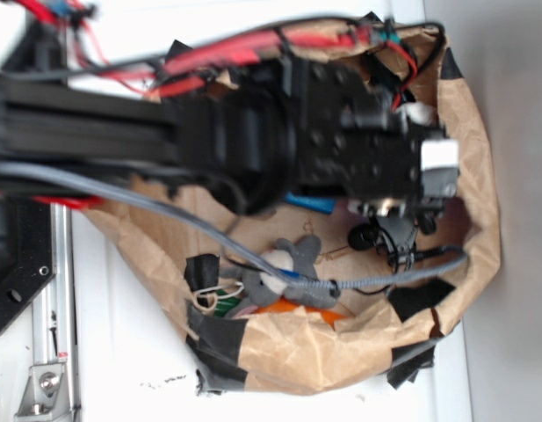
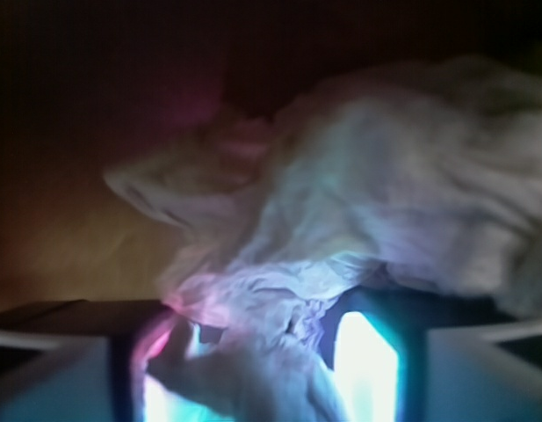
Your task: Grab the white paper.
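In the wrist view a blurred, knobbly lump of white paper point(image 2: 253, 374) sits between my gripper's point(image 2: 266, 378) two lit fingers. It touches the left finger point(image 2: 165, 360) and reaches the right pad point(image 2: 367, 365) low down, with a thin dark gap higher up, so the gripper looks shut on it. In the exterior view the gripper point(image 1: 395, 224) is down inside the brown paper bag point(image 1: 481, 220) at its right side. The arm's black body hides the paper there.
A larger, looser crumpled white paper point(image 2: 402, 176) spreads just beyond the fingers. The bag also holds a grey plush toy point(image 1: 292, 264), a blue item point(image 1: 310, 204), something orange point(image 1: 297, 308) and black tape patches. A grey cable point(image 1: 376, 280) trails across the bag.
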Motion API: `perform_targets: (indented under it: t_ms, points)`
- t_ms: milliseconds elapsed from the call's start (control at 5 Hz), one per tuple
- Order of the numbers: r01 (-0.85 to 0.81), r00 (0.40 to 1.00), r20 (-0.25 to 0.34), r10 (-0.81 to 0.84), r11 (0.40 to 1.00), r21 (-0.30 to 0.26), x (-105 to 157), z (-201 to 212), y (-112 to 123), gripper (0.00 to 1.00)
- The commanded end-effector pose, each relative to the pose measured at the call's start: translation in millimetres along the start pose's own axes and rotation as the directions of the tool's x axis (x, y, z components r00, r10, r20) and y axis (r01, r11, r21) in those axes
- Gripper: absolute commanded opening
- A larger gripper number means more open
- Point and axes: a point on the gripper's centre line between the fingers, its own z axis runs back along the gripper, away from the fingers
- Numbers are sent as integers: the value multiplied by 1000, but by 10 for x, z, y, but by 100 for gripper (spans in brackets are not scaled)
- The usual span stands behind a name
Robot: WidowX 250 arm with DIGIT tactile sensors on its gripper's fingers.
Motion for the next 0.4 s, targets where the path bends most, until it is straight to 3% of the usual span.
perform_targets:
  t_ms: [0,200]
  points:
    - [-74,993,87,83,993,-94,169,1084,302,0]
    - [-46,998,41,53,987,-152,8,1400,273,0]
